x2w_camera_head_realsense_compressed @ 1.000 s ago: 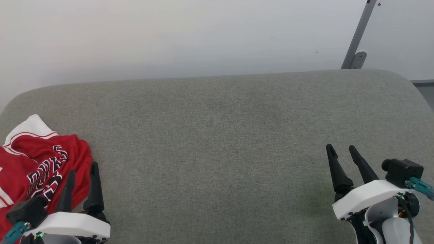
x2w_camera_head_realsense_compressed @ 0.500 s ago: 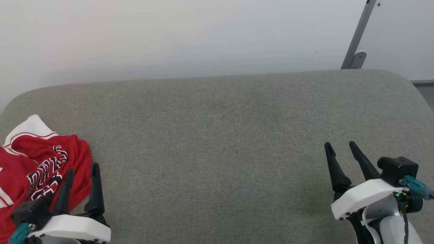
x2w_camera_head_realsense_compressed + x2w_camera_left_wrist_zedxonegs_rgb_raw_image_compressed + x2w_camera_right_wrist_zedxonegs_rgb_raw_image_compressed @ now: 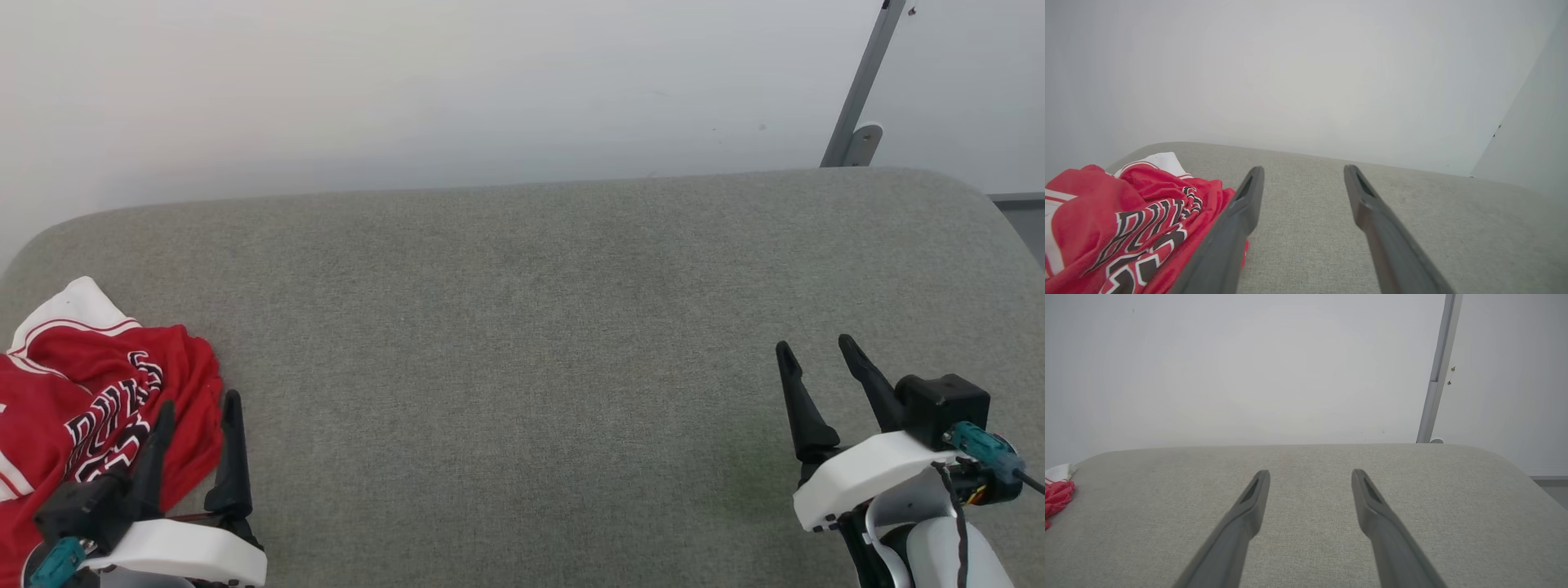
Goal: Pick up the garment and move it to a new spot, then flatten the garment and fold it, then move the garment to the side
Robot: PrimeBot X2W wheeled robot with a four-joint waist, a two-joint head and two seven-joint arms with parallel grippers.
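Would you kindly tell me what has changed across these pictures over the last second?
The right gripper crept slightly forward and toward the middle, open and holding nothing. The left gripper barely shifted, its body sinking a little toward the head view's bottom edge, open at the edge of the crumpled red jersey garment. That garment and the grey fabric surface stayed put.

My left tool (image 3: 200,400) and right tool (image 3: 815,343) each show me two long tapering black fingers (image 3: 801,400), a white plastic housing (image 3: 857,482), a black camera block (image 3: 939,404) and a teal cable plug (image 3: 976,441).
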